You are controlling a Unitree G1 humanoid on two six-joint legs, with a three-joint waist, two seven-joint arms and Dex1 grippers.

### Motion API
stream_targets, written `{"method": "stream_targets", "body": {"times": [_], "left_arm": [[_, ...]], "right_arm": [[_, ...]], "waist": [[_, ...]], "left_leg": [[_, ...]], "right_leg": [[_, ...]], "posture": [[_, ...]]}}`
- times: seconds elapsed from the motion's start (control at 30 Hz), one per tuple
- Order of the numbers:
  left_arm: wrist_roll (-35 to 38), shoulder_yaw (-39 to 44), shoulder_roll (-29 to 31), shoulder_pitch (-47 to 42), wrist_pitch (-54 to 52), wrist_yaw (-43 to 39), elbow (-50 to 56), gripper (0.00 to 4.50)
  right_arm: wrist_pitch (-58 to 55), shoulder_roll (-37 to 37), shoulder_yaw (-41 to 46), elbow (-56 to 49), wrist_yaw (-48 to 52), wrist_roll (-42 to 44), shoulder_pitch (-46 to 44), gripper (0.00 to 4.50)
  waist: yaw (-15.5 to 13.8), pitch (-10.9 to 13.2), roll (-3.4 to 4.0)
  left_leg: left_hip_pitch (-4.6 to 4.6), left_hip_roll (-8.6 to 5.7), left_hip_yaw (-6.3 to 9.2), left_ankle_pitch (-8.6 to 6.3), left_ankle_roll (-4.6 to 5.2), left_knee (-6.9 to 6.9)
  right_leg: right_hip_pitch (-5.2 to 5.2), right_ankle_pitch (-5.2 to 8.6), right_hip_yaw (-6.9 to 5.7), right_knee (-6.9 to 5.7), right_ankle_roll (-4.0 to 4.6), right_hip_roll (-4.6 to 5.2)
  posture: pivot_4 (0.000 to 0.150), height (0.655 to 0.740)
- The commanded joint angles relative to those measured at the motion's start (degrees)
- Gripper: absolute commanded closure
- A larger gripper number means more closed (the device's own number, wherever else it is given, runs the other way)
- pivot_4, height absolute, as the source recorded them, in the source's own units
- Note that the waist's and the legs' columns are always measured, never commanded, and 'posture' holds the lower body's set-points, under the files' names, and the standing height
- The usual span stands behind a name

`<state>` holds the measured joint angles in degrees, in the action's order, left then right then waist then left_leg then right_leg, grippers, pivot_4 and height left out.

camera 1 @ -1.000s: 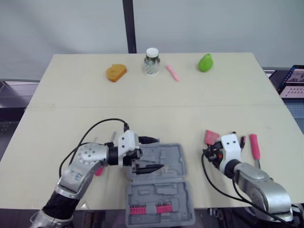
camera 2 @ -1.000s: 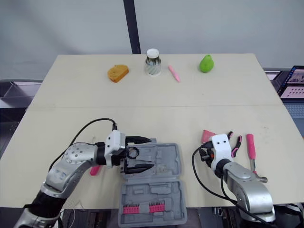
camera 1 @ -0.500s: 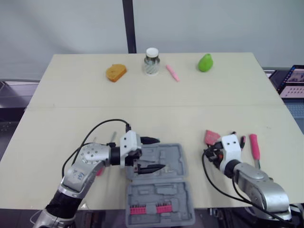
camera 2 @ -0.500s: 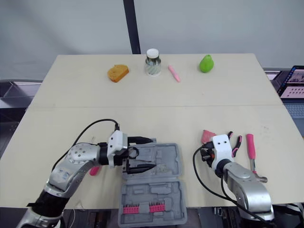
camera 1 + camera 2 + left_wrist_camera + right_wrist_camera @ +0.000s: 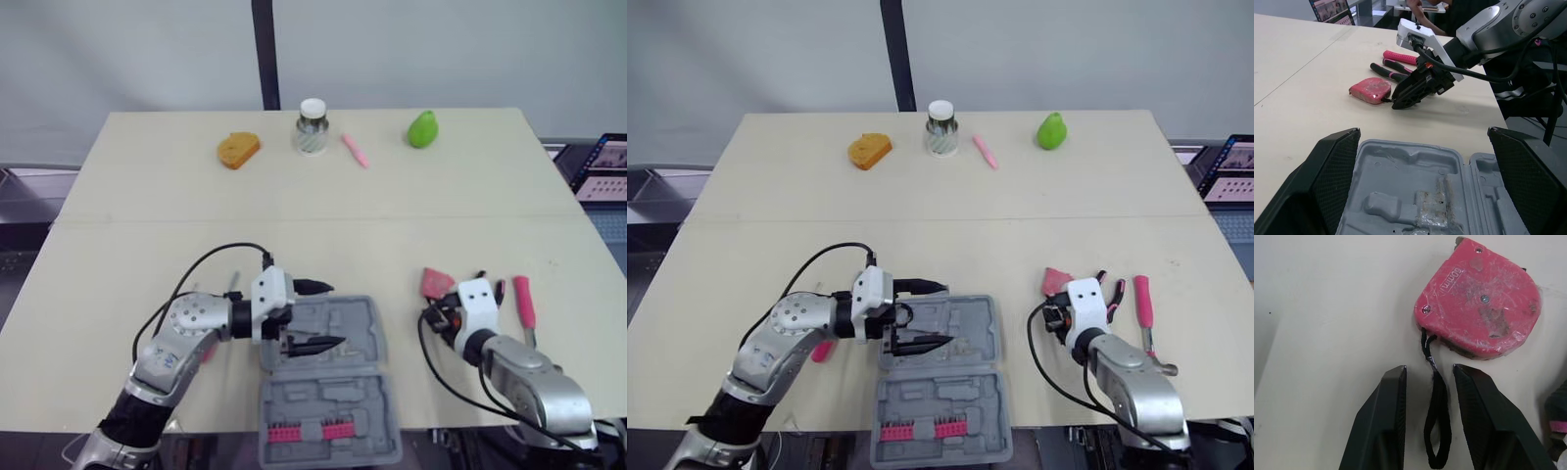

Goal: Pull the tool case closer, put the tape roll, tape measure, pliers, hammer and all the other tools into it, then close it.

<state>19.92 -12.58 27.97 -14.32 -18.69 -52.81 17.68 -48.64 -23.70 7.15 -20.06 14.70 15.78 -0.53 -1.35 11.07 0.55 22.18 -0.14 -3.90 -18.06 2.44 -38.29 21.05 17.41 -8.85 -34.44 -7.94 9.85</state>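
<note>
The grey tool case [image 5: 329,378] lies open at the table's near edge, with pink bits in its nearer half. My left gripper [image 5: 319,315] hovers open over the case's far half [image 5: 1415,196], both fingers well above it. The red tape measure [image 5: 1479,303] lies right of the case. My right gripper [image 5: 1429,369] points at it, slightly open, and the measure's black strap [image 5: 1436,431] lies loose between the fingers. Black-and-pink pliers [image 5: 500,291] and a pink-handled hammer [image 5: 524,302] lie just beyond the right gripper.
Along the far edge stand an orange piece [image 5: 238,149], a white-lidded jar [image 5: 312,126], a pink pen [image 5: 355,150] and a green pear shape [image 5: 422,128]. A pink handle [image 5: 204,352] pokes out under my left forearm. A laptop [image 5: 602,166] sits off the table's right.
My left gripper has edged slightly to the right over the case. The right gripper and the tools have stayed put.
</note>
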Motion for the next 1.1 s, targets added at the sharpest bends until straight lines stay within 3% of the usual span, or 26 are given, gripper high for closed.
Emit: {"method": "stream_targets", "body": {"times": [0.03,0.2,0.33,0.37,0.73,1.1], "left_arm": [[0.1,-0.5,-0.1,-0.5,0.2,-0.1,2.3,0.00],[0.1,-0.6,-0.1,-0.6,0.0,-0.1,2.4,0.00],[0.1,-0.7,-0.1,-0.7,-0.2,0.1,2.5,0.00],[0.1,-0.7,-0.1,-0.8,-0.1,0.1,2.5,0.00],[0.1,-1.1,0.3,-0.7,0.1,-0.5,2.3,0.00],[-1.2,-2.3,4.5,2.1,2.5,-5.1,1.3,0.00]], "right_arm": [[1.3,0.5,-0.2,0.3,0.1,-0.4,-0.5,2.87],[2.0,1.1,-0.3,1.2,-0.2,-0.9,-0.8,2.87],[1.6,1.0,-0.3,0.5,0.1,-0.9,-0.7,4.22],[1.5,0.9,-0.3,0.4,0.2,-0.9,-0.6,4.37],[-1.0,0.3,0.5,-3.2,1.3,0.7,2.0,4.37],[-6.9,-0.2,1.5,-14.1,2.1,4.7,12.1,4.37]], "waist": [[0.0,0.0,0.00],[0.0,0.0,0.00],[0.0,0.0,0.00],[0.0,0.0,0.00],[0.0,0.0,-0.01],[-0.1,0.0,-0.01]], "left_leg": [[0.00,0.00,0.00,0.00,0.00,0.00],[0.00,0.00,0.00,0.00,0.00,0.00],[-0.01,0.01,0.00,0.00,0.00,0.00],[-0.01,0.00,0.01,0.01,0.00,0.00],[0.00,-0.01,0.01,0.01,0.00,0.00],[-0.01,0.00,0.04,0.01,0.00,0.01]], "right_leg": [[0.00,0.00,0.00,0.00,0.00,0.00],[0.00,0.00,0.00,0.00,0.00,0.00],[0.00,0.00,0.00,-0.01,0.00,0.00],[0.00,0.00,0.00,-0.01,0.00,0.00],[-0.01,0.00,0.00,-0.01,0.00,0.00],[-0.01,0.00,0.02,-0.01,0.01,0.00]], "posture": [[0.150,0.7400],[0.150,0.7400],[0.150,0.7400],[0.150,0.7400],[0.150,0.7400],[0.150,0.7400]]}}
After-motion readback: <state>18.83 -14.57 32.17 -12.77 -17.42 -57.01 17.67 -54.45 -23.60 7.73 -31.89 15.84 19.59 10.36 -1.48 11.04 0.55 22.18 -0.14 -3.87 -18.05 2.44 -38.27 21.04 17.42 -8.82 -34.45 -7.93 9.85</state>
